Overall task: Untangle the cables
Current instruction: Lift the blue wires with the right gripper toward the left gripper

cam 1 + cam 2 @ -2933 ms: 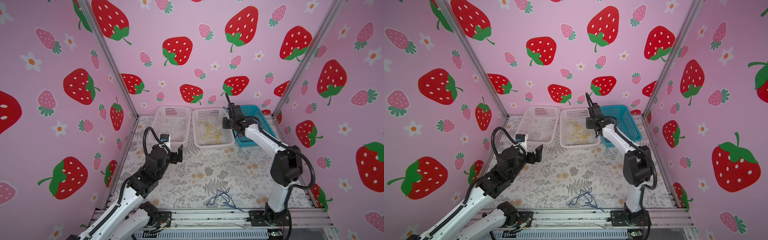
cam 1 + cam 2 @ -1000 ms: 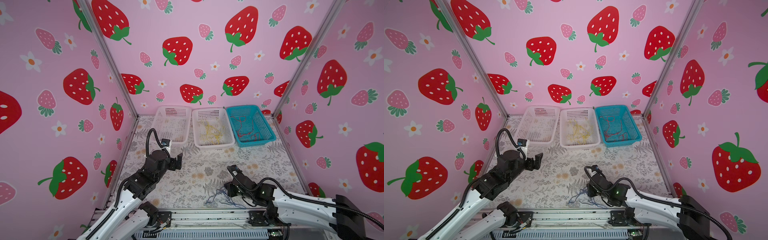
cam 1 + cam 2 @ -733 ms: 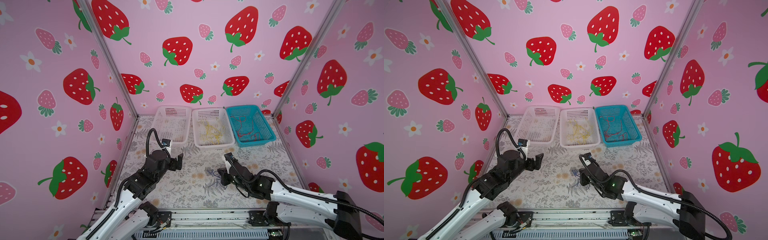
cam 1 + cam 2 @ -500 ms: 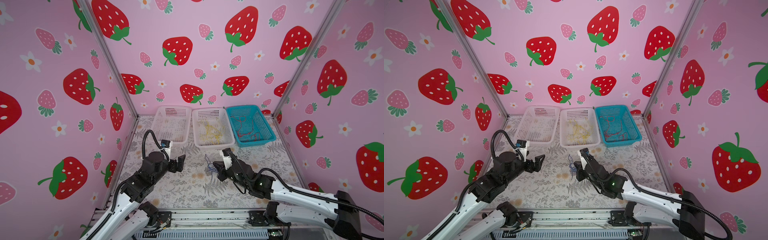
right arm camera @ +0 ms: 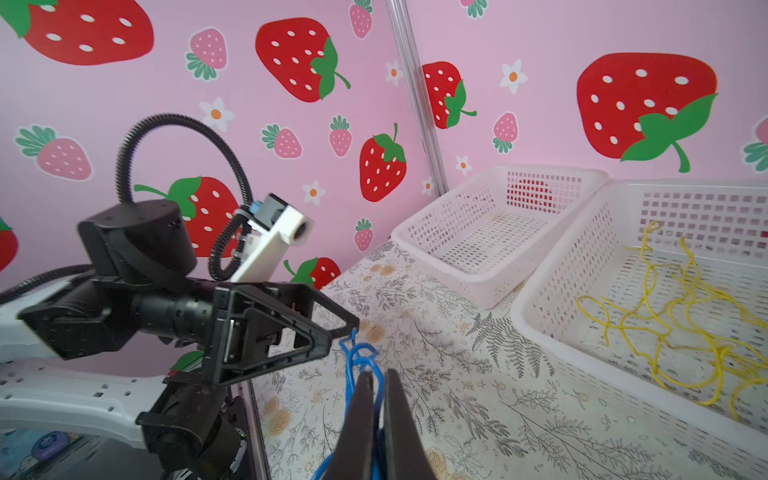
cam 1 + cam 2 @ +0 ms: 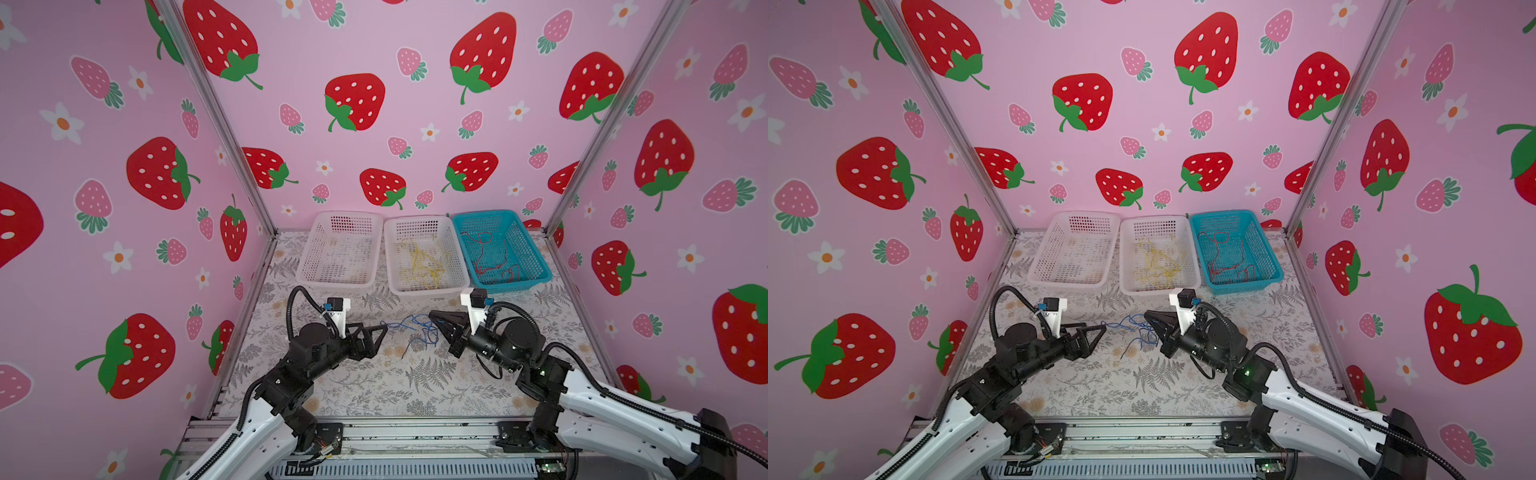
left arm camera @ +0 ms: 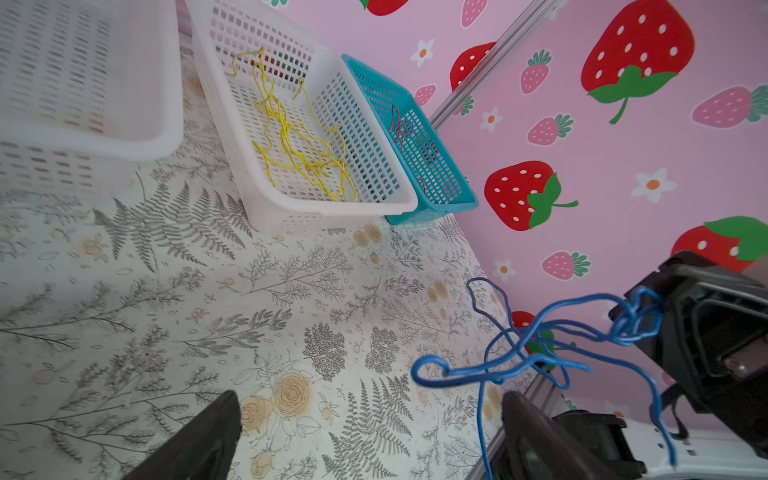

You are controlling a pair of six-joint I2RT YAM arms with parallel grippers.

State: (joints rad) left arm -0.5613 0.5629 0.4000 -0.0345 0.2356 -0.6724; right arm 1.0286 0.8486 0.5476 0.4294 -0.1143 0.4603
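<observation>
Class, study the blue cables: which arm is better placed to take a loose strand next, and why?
Left. The right gripper is shut on the blue cables. The left gripper is open and empty, right beside the bundle's loose end, so it likely needs only a short reach.

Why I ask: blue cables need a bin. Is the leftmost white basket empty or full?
Empty: both top views show only bare mesh inside the leftmost white basket.

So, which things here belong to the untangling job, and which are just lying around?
Job: blue cables, pinched in the shut right gripper; open left gripper near them; yellow cables; red cables.
Lying about: leftmost white basket; floral table cover; strawberry walls.
</observation>
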